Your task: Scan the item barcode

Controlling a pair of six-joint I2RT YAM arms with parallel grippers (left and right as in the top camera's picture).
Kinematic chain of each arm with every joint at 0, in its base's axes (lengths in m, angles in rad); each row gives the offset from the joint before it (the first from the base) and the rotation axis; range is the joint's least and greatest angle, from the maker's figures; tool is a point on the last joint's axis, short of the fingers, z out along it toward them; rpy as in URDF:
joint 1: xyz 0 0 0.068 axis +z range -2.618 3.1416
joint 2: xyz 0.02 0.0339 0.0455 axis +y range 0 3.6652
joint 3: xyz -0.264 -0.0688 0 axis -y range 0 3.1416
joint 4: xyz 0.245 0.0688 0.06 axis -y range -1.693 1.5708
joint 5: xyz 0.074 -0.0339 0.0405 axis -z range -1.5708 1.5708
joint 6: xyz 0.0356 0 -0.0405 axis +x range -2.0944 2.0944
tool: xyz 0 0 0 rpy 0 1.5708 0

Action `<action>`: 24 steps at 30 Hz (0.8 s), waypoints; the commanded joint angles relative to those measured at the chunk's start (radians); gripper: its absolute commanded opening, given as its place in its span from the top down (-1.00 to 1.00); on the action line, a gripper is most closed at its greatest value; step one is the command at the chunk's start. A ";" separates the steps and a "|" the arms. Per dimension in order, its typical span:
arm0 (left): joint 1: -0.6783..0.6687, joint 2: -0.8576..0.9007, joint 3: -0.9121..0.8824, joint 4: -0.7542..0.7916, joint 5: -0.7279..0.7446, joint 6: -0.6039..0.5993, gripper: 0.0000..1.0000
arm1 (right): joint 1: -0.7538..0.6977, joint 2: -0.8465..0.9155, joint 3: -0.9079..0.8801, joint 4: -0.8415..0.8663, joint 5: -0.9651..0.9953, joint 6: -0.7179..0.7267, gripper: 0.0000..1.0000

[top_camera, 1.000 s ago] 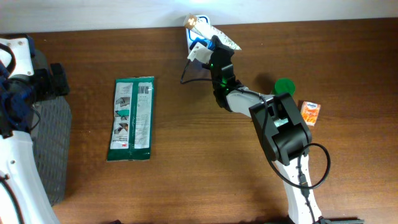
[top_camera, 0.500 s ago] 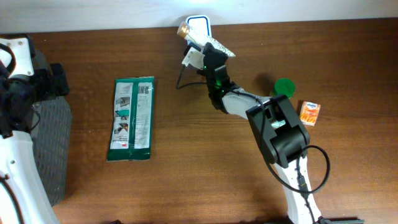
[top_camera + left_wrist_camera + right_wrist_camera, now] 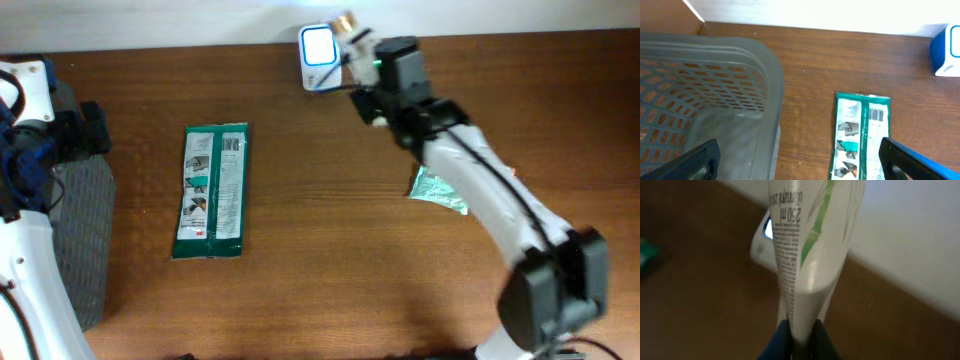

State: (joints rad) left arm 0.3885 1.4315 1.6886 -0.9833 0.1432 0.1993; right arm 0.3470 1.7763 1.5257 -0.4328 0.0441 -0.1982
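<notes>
My right gripper [image 3: 799, 335] is shut on the flat end of a white tube [image 3: 810, 240] with green bamboo print. From overhead the tube's gold cap [image 3: 348, 22] points up and left, just right of the blue-and-white scanner [image 3: 318, 45] at the table's back edge. The scanner's lit window faces up; part of it shows behind the tube [image 3: 762, 242] in the right wrist view. My left gripper [image 3: 800, 167] hangs wide open and holds nothing, over the table between a grey basket and a green packet.
A long green wipes packet [image 3: 211, 190] lies flat on the left half of the table. The grey mesh basket [image 3: 85, 230] stands at the left edge. A small green foil sachet [image 3: 437, 190] lies beside my right arm.
My right arm has swung to the right of the scanner, with the tube's cap now at its top right. The green round thing and the orange box are now hidden under the arm.
</notes>
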 commanded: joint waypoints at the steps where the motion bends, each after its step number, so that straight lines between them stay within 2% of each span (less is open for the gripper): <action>1: 0.005 0.000 0.003 0.000 0.007 0.016 -0.98 | -0.047 -0.079 0.016 -0.231 -0.253 0.244 0.92; 5: 0.005 0.000 0.003 0.000 0.007 0.016 -0.98 | -0.068 -0.054 0.012 -0.548 -0.280 0.259 0.92; 7: 0.005 0.000 0.003 0.000 0.007 0.016 -0.98 | -0.068 -0.034 -0.011 -0.615 -0.270 0.255 0.92; 16: 0.005 0.000 0.003 0.000 0.007 0.016 -0.99 | -0.101 0.000 -0.284 -0.532 -0.163 0.260 0.92; 24: 0.005 0.000 0.003 0.000 0.007 0.016 -0.99 | -0.253 0.000 -0.330 -0.512 -0.164 0.259 0.87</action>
State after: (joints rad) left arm 0.3885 1.4315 1.6886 -0.9844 0.1429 0.1993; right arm 0.1360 1.7889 1.1980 -0.9459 -0.1345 0.0528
